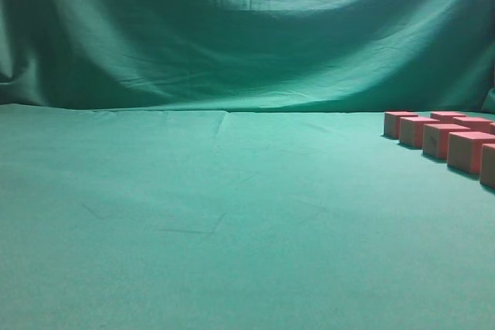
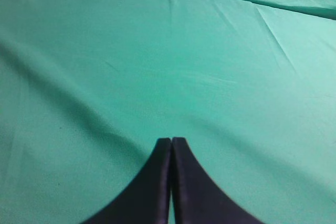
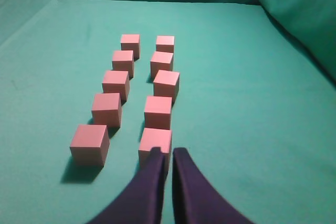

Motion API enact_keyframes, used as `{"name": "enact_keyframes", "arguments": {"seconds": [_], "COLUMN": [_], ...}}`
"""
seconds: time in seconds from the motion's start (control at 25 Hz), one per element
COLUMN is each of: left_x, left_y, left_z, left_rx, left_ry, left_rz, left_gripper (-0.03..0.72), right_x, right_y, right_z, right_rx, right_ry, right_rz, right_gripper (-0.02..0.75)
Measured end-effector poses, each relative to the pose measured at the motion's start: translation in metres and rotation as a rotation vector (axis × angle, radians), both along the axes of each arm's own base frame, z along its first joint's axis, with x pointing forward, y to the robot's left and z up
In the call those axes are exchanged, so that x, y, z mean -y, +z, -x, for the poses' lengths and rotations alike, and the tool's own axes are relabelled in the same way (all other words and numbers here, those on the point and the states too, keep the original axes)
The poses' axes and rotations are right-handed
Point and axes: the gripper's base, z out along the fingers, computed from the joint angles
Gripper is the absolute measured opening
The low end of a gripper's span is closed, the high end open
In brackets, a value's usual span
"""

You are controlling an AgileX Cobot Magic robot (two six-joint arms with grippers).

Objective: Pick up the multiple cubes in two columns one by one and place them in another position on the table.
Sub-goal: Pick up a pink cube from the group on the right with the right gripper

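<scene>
Several pinkish-red cubes (image 3: 142, 85) stand in two columns on the green table (image 3: 252, 119). In the exterior view the cubes (image 1: 448, 141) sit at the far right edge, partly cut off. My right gripper (image 3: 168, 153) hangs just in front of the nearest cube (image 3: 155, 141) of the right column, and its left fingertip overlaps that cube's right side in the view. Its jaws stand a narrow gap apart with nothing between them. My left gripper (image 2: 171, 141) is shut and empty over bare cloth. Neither arm shows in the exterior view.
A draped green backdrop (image 1: 247, 28) rises behind the table (image 1: 216, 214). More draped cloth (image 3: 304, 9) bulges at the far right of the right wrist view. Green cloth with faint wrinkles spreads left of the cubes.
</scene>
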Motion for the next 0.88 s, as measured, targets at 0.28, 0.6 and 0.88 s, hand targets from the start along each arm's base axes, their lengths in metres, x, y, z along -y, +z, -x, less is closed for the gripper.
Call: {"name": "enact_keyframes", "arguments": {"seconds": [0.28,0.6,0.88], "left_x": [0.0000,0.0000,0.0000], "left_y": [0.0000,0.0000,0.0000], "left_z": [0.0000,0.0000,0.0000], "left_rx": [0.000,0.000,0.000], "left_ry": [0.000,0.000,0.000], "left_rz": [0.000,0.000,0.000], "left_gripper": [0.000,0.000,0.000], "right_x": [0.0000,0.0000,0.0000], "right_y": [0.0000,0.0000,0.0000], "right_z": [0.0000,0.0000,0.0000], "right_rx": [0.000,0.000,0.000], "right_ry": [0.000,0.000,0.000], "right_rz": [0.000,0.000,0.000], "right_gripper": [0.049,0.049,0.049]}}
